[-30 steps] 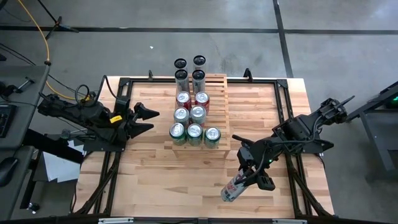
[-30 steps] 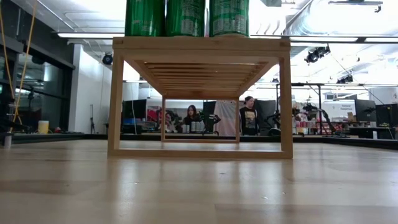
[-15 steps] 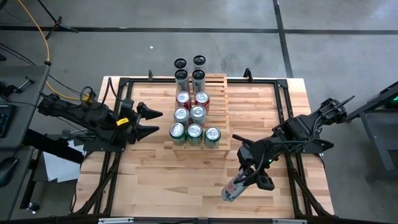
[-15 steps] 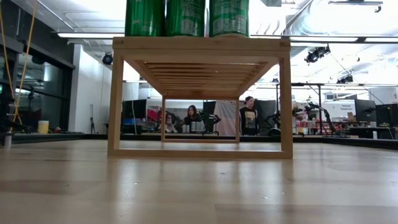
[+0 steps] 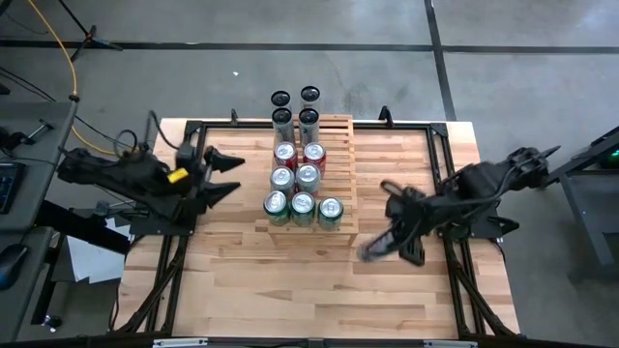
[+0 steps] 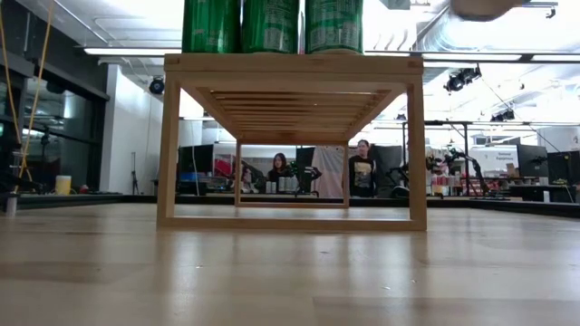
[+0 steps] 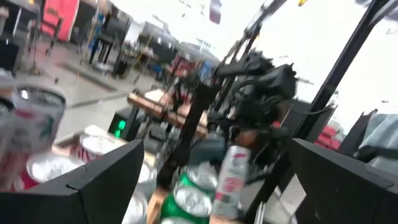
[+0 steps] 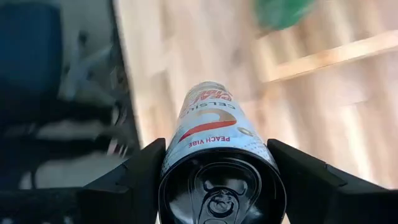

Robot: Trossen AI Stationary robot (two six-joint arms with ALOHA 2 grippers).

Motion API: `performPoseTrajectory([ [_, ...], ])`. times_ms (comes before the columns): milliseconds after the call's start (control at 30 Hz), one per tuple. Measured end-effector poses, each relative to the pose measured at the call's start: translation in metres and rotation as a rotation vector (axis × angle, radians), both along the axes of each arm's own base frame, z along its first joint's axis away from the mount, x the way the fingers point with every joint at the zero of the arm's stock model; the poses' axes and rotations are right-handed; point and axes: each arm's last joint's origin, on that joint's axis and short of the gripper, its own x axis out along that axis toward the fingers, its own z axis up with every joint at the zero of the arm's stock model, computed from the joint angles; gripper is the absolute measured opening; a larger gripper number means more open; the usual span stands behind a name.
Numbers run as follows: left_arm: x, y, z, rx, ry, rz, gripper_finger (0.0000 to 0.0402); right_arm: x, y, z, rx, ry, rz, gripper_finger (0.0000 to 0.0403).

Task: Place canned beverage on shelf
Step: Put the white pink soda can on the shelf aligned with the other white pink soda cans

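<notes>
The shelf [image 5: 339, 155] is a pale slatted rack at the middle of the table and carries several cans [image 5: 303, 180]; green ones fill its near row [image 6: 271, 24]. My right gripper [image 5: 388, 239] hangs to the right of the shelf's near corner. It is shut on a white canned beverage [image 5: 371, 250] with red print [image 8: 214, 121]. My left gripper [image 5: 228, 174] stands open left of the shelf, pointing at it, with nothing between its fingers [image 7: 106, 180]. My right gripper pinches the can's side wall near its tab end [image 8: 177, 155] between its two fingers [image 8: 134, 180], one on each side. The fingers slant down toward the table's left and lie along the can. The can is clear of the table, tilted, its base end lowest.
Black frame rails [image 5: 440, 164] run along the table's edges. Bare tabletop [image 5: 290, 280] lies between the shelf and the near edge. Beyond the far edge are a few people [image 6: 361, 167] and other benches in the room.
My right gripper has carried the can from the near edge toward the far edge and the shelf, tipping and rolling on the way; the can has stayed in the hold, clear of the table. My left gripper has rolled somewhat in place.
</notes>
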Motion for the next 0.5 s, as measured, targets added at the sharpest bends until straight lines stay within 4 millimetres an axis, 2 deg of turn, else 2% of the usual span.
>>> performPoseTrajectory([
  [300, -0.028, 0.010, 0.021, -0.032, -0.201, 0.028, 0.0392, -0.029, -0.055, 0.026, -0.162, -0.186, -0.281, 0.0241],
  [500, -0.034, 0.011, 0.025, -0.038, -0.245, 0.027, 0.0392, -0.029, -0.085, 0.046, -0.276, -0.271, -0.328, 0.0241],
])
